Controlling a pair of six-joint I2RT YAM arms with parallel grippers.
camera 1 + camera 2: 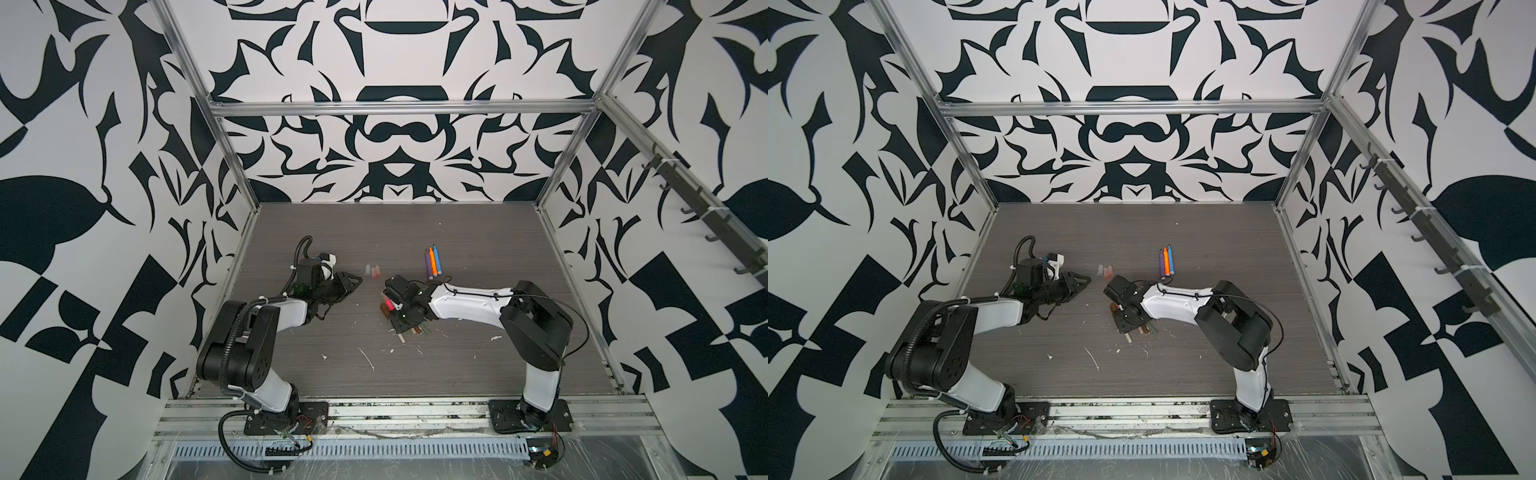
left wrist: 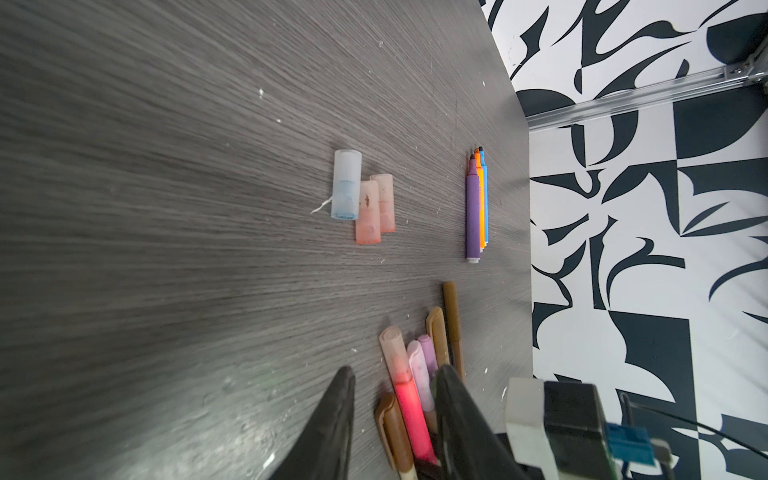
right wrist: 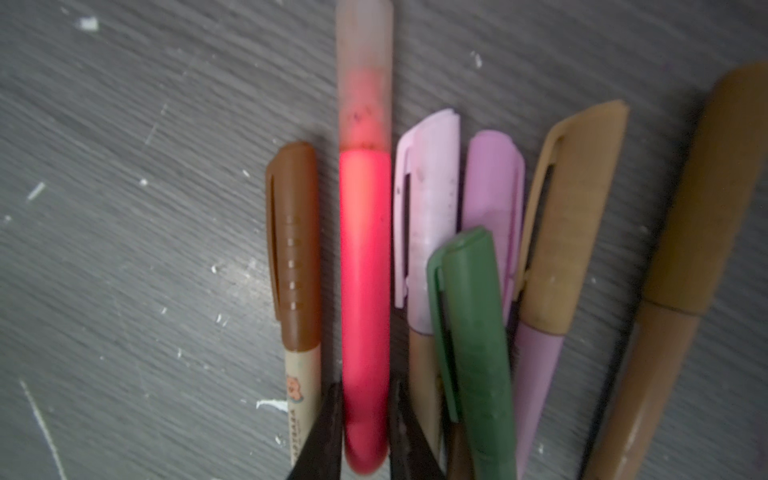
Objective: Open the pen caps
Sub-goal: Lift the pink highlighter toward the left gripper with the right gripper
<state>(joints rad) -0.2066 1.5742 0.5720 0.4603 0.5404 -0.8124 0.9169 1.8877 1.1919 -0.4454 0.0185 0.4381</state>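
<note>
Pinches the pink-red pen point(image 3: 363, 249) with the right gripper point(image 3: 365, 390). Holds the left gripper point(image 2: 397, 370) partly open, empty. Shows tiny print on the brown-capped pen point(image 3: 295, 249), too blurry to read.

Top views: stereo pair, mounted high above the near edge, facing forward and down over the whole grey table point(image 1: 478, 232) and the patterned walls point(image 1: 83, 124); distant, with nearly identical fields. Left wrist view: low over the table, looking along its surface past the left gripper point(image 2: 397, 370) toward a wall; middle distance. Right wrist view: very close, facing down on the pink-red pen point(image 3: 363, 291) and the neighbouring pens point(image 3: 432, 208). Both wrist views share that row; the top views see it small.
</note>
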